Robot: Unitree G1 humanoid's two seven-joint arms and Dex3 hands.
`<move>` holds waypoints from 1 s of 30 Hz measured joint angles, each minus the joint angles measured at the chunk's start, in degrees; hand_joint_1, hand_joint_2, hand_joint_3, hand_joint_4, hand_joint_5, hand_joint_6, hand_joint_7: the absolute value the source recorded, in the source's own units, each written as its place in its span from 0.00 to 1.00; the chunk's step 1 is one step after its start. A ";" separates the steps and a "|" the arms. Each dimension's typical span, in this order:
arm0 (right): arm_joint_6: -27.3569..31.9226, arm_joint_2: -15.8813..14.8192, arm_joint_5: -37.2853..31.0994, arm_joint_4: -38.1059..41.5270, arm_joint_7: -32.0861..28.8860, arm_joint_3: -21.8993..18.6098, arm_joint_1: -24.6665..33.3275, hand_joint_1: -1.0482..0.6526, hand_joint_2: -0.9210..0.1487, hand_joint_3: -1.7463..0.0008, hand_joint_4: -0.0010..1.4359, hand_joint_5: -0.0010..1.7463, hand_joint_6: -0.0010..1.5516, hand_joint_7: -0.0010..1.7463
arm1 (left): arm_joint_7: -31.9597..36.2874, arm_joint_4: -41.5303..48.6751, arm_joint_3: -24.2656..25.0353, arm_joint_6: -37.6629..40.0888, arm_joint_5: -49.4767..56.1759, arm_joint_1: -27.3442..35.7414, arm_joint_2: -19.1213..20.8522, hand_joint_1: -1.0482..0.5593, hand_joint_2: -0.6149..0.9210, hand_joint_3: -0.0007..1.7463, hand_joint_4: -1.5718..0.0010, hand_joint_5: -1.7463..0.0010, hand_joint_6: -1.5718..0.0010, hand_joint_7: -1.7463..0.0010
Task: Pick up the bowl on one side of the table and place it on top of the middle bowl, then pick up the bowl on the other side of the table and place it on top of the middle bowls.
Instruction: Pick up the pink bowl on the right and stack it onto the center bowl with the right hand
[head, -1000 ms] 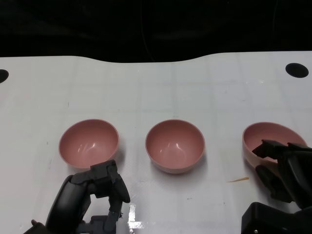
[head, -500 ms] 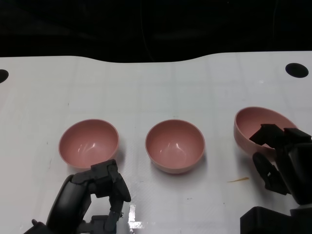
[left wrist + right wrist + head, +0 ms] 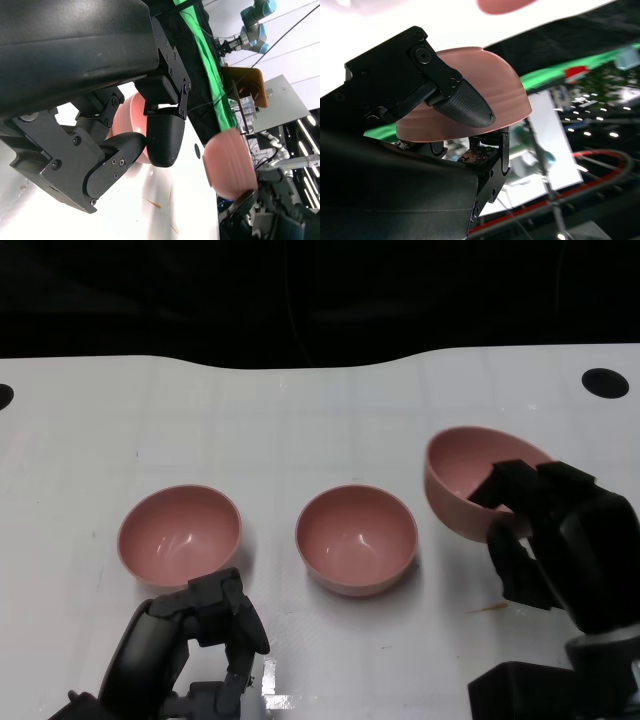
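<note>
Item 1: white table, flat, with a wavy far edge against a dark background; a round black hole is set near its far right corner; a small tan sliver lies on the surface near the right hand.

Item 2: middle pink round plastic bowl, set upright on the table, mouth up; nothing is stacked in it.

Item 3: left pink round plastic bowl, set upright on the table, well apart from the middle bowl; it lies just beyond the left hand and is not touched by it.

Item 4: right pink round plastic bowl, raised off the table and tilted, its mouth turned toward the far right; it is held to the right of the middle bowl and not yet above it; in the right wrist view the same bowl is seen clamped, a black finger laid on its outer wall.

Item 5: right black many-fingered hand; clamped on the rim of the raised bowl, fingers over the rim and against the outside.

Item 6: left black many-fingered hand; held low at the near edge, nothing gripped, fingers closed, their tips together.
</note>
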 measured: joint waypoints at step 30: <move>-3.77 8.94 -3.73 21.69 -1.39 12.35 -14.97 0.57 0.64 0.22 0.69 1.00 0.51 0.96 | 0.02 -1.91 -0.45 0.68 0.17 0.80 -0.98 0.54 0.67 0.76 0.46 0.00 0.50 0.11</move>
